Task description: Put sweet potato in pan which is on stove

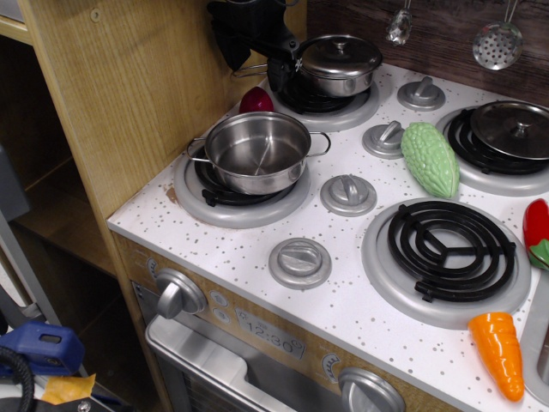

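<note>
The black gripper [257, 39] is hanging at the upper middle of the frame, above the back left burner and close against the wooden side panel [129, 94]. Its fingers are merging into a dark mass, but it is spread wide open; nothing is visibly sitting in it. Just below it, the sweet potato [256, 100] is lying on the white speckled stove [343, 300], peeking out behind the far rim of the pan [257, 152], near the wooden panel. The pan is sitting lidless and empty on the left front burner, its wire handles pointing to either side.

Judging from this, the task is hardly begun: the sweet potato is not yet in the pan, and the grasp, lift and drop are all remaining.

Room is looking tight around the target. The wooden panel is crowding the left, the pan's rim is touching or nearly touching the potato in front, and the lidded steel pot [340, 64] is standing just to the right. The approach from straight above is appearing the most open. Further right, the green bitter gourd [430, 159], the flat lidded pan [513, 129], the empty coil burner [446, 249], the red pepper [537, 233] and the orange carrot [500, 354] are lying well apart from the path.
</note>
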